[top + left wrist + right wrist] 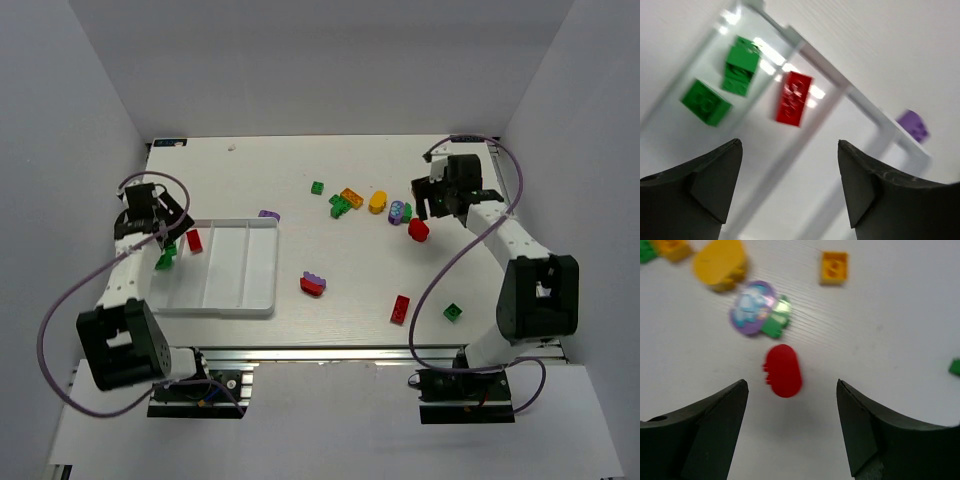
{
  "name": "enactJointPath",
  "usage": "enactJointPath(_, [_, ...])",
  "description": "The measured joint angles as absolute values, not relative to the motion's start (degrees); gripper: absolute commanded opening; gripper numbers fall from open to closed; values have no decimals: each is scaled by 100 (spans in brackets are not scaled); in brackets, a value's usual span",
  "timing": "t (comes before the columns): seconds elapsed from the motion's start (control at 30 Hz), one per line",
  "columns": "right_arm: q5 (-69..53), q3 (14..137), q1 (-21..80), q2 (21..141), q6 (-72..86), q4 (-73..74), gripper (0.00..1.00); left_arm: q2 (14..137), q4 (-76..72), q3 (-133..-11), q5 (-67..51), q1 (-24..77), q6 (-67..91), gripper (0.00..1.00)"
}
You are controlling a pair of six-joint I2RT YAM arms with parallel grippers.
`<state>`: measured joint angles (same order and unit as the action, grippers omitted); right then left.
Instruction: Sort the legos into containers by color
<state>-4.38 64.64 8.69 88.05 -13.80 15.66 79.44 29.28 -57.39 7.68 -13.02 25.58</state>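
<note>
The white tray (256,268) lies at the left, its containers running front to back. Its leftmost one holds green legos (166,255) (742,70) (706,102); the neighbouring one holds a red lego (194,240) (794,97). My left gripper (152,215) (790,146) hovers over the tray's far left end, open and empty. My right gripper (438,203) (792,385) stands open over a rounded red lego (418,230) (783,371), which lies free just ahead of the fingertips. A purple lego (268,215) (913,125) sits outside the tray's far right corner.
Loose legos lie mid-table: green (317,187), orange (351,196) (834,267), green (341,207), yellow (378,201) (720,264), a purple-and-green piece (400,212) (757,310). Nearer me: a red-and-purple stack (313,284), red (401,309), green (453,312). White walls enclose the table.
</note>
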Motion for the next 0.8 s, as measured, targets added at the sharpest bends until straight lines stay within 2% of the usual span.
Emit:
enactJointPath(0.1, [233,6842,471,9336,-965,1717,76,7177,2596,-5157,45,-1302,3114,93])
enactJointPath(0.3, [1004,7513,-320,10095,-644,1898,78,6528,2279,-4652,-939,-1240,3850,93])
enactJointPath(0.8, [1385,8433,-1085,11391,-683,1885,79,6248,2394,-4635,-1339,-770,4145,96])
